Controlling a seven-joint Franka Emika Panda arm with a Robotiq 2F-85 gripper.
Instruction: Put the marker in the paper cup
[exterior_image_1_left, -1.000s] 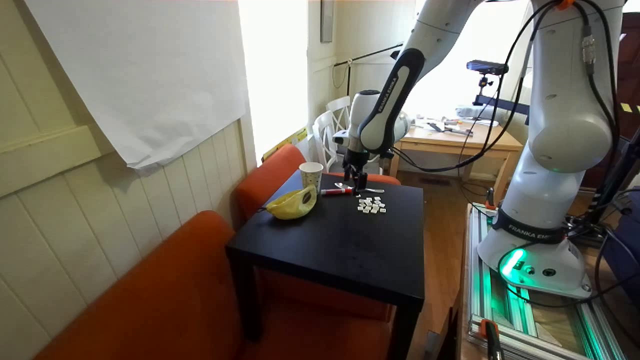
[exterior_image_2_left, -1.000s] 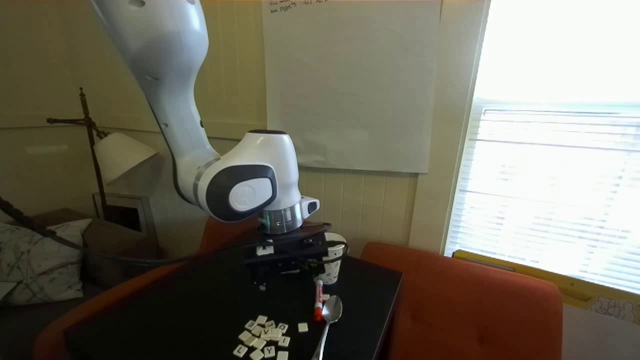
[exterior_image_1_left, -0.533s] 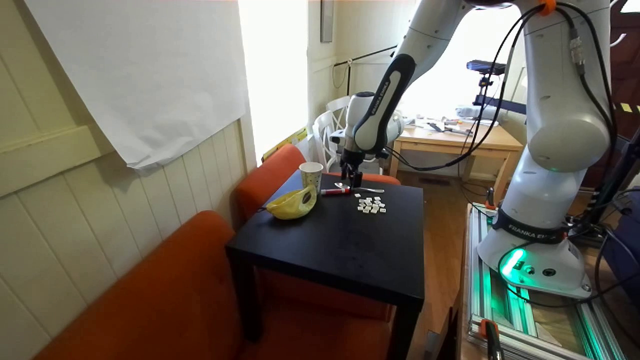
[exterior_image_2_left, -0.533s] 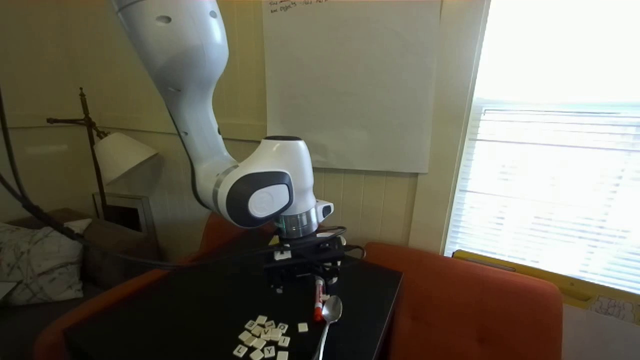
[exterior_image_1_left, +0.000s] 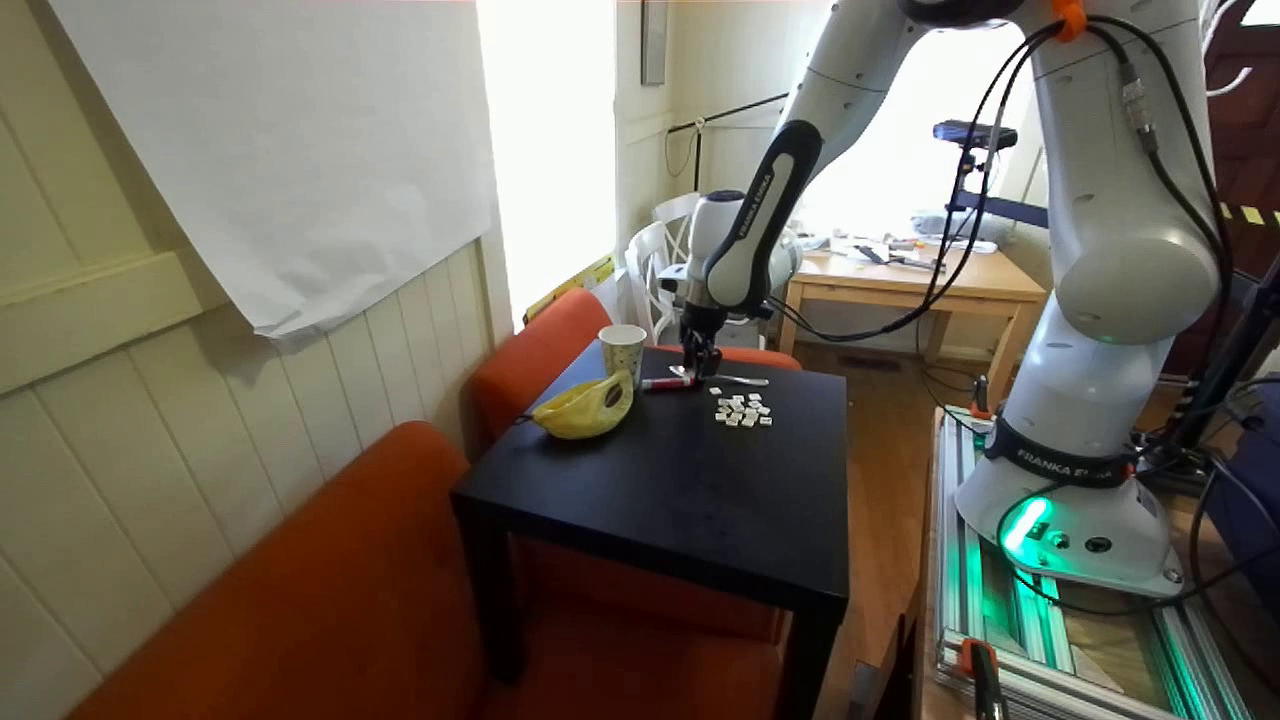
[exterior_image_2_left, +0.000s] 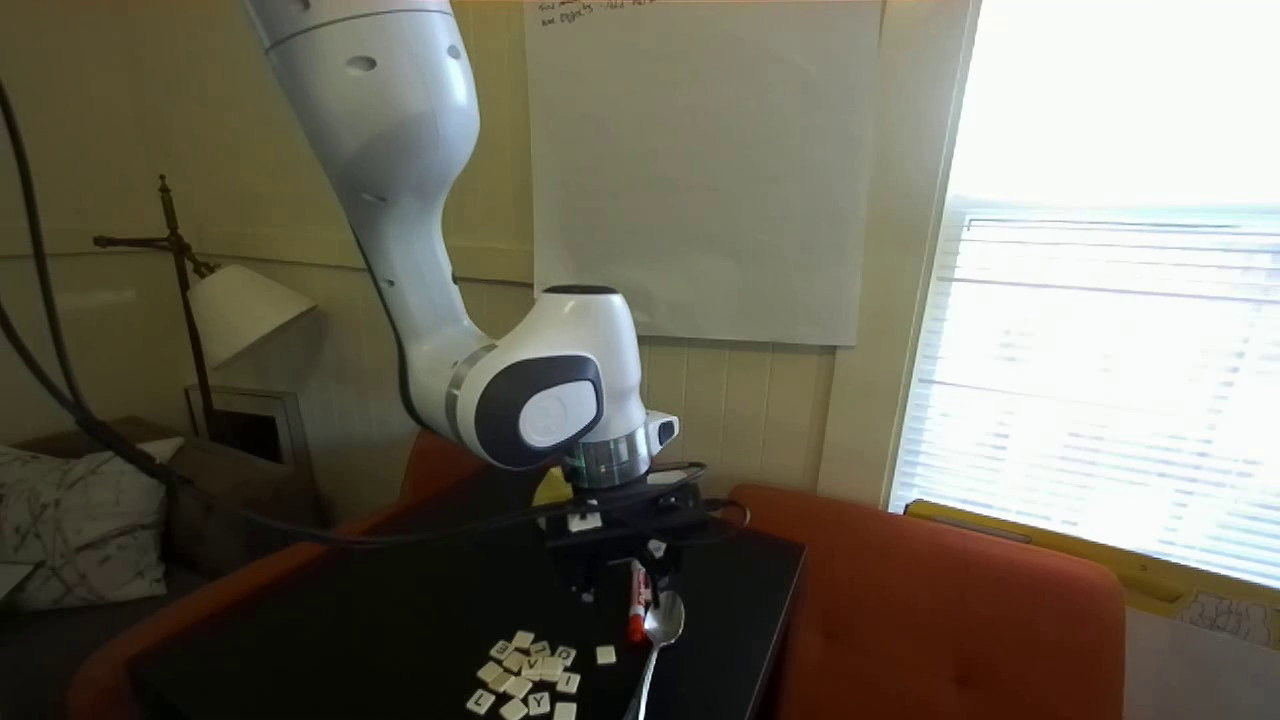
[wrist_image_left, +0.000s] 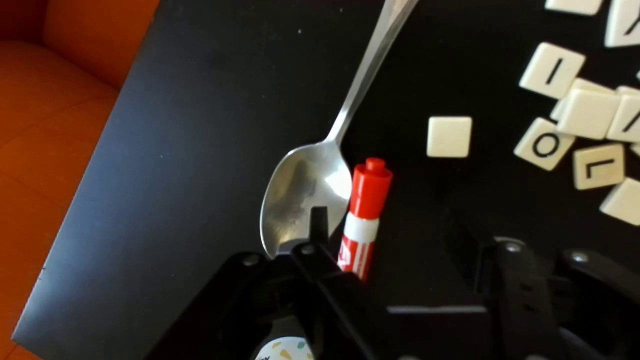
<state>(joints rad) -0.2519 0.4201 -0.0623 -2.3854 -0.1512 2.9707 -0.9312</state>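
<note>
The red and white marker lies on the black table, its red cap beside the spoon's bowl. It also shows in both exterior views. My gripper is partly open and points down just above the table. Its left finger overlaps the spoon's bowl in the wrist view, and its right finger is over bare table. The marker lies between the fingers, nearer the left one, with its far end hidden. The paper cup stands upright beyond the marker's other end. In the wrist view only a bit of the cup shows.
A metal spoon lies against the marker. A single white letter tile lies near the cap, with several more tiles in a pile. A yellow bag-like object sits close to the cup. Orange seats border the table.
My gripper has moved sideways over the marker and come down a little, and has started closing. In an exterior view it now blocks most of the cup. The marker, cup and spoon have not moved.
</note>
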